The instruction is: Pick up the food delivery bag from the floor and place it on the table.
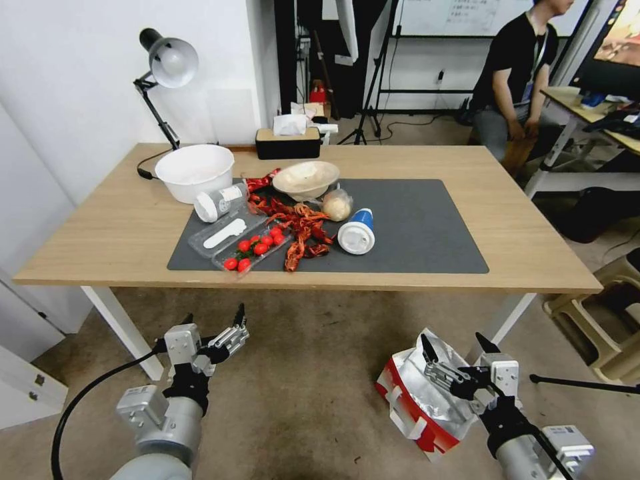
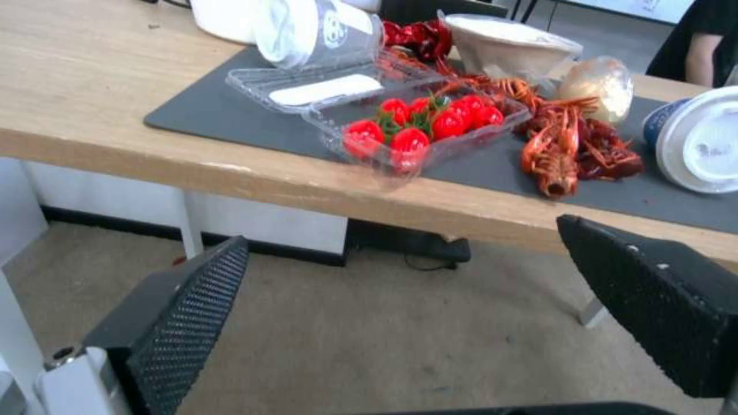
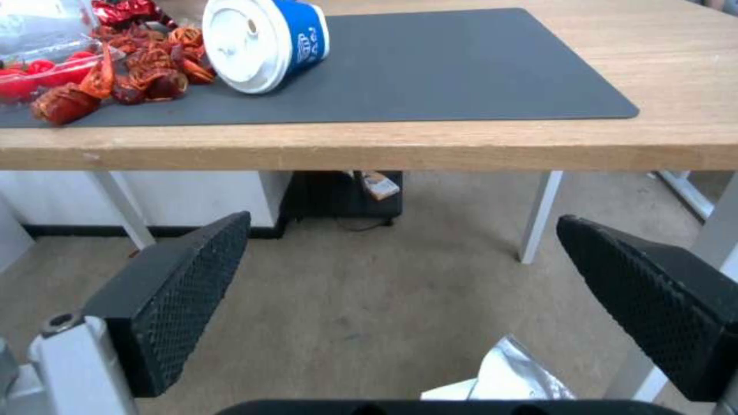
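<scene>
bag (image 1: 417,393) lay on floor at 5 o'clock below table (image 1: 120,227), crayfish (image 1: 301,230), cups, tomatoes crowding mat (image 1: 427,233), right gripper (image 1: 459,351) spread above bag, left gripper (image 1: 212,319) spread, holding nothing

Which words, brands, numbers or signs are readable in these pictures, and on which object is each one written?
No text can be read with certainty.
Blue cup lying on the mat: white print on its side, too blurred to read.
Clear cup lying by the white bowl: a round mark, unreadable.
Whiteboard behind the table: handwriting, too small to read.
Food delivery bag on the floor: no readable print.
</scene>
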Controlling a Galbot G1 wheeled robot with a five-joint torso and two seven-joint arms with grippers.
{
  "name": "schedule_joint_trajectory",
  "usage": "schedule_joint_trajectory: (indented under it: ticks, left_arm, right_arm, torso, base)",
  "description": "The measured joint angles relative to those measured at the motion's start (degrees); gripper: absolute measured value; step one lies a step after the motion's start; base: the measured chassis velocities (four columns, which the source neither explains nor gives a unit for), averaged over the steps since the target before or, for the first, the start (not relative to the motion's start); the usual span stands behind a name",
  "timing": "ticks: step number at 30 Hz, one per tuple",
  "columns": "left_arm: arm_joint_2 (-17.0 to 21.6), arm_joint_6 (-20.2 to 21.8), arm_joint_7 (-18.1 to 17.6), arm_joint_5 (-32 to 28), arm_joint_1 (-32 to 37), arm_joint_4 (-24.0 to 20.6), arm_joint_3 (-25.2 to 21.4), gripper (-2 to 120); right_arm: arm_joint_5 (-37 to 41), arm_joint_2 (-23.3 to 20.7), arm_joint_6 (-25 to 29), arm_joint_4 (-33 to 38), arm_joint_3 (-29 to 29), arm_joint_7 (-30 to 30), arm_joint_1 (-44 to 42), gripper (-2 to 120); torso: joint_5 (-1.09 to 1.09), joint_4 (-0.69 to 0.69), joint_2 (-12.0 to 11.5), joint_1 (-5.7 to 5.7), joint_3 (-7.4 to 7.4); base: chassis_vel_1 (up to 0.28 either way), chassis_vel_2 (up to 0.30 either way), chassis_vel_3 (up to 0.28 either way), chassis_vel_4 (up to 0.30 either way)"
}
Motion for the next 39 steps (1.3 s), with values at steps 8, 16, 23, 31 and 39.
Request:
schedule_joint_trajectory:
  ticks: [8,16,23,31,39]
  left_arm:
    - [0.33,-2.23,-1.03,-2.58,-0.12,0.51,-0.38,100]
    - [0.22,-0.77,-1.01,-2.18,-0.29,0.53,0.0,100]
    - [0.12,-0.71,-1.08,-1.39,-0.45,0.79,0.16,100]
    - [0.15,-0.74,-1.62,-1.22,-0.42,0.56,0.03,100]
    - [0.2,-0.76,-1.55,-0.94,-0.5,0.37,0.13,100]
  right_arm:
    - [-1.15,0.35,0.81,-0.27,-0.23,0.09,-0.27,100]
    - [-1.29,0.76,0.97,-0.53,-0.43,0.04,-0.11,100]
    - [-1.21,0.73,1.01,-0.67,-0.39,0.03,-0.14,100]
    - [-1.21,0.71,0.98,-0.76,-0.46,-0.04,-0.12,100]
    - [-1.15,0.73,0.9,-0.56,-0.43,-0.14,-0.32,100]
  torso:
    - [0.0,0.0,0.0,0.0,0.0]
    - [0.0,0.0,-2.5,-1.12,-1.37]
    - [0.0,0.0,-4.38,-1.92,-2.44]
    - [0.0,0.0,-7.63,-3.37,-4.27]
    - [0.0,0.0,-10.57,-4.63,-5.94]
  base:
    - [0.0,0.0,0.0,0.0]
    - [0.0,0.0,0.0,0.0]
    - [0.0,0.0,0.0,0.0]
    - [0.0,0.0,0.0,0.0]
    - [0.0,0.0,0.0,0.0]
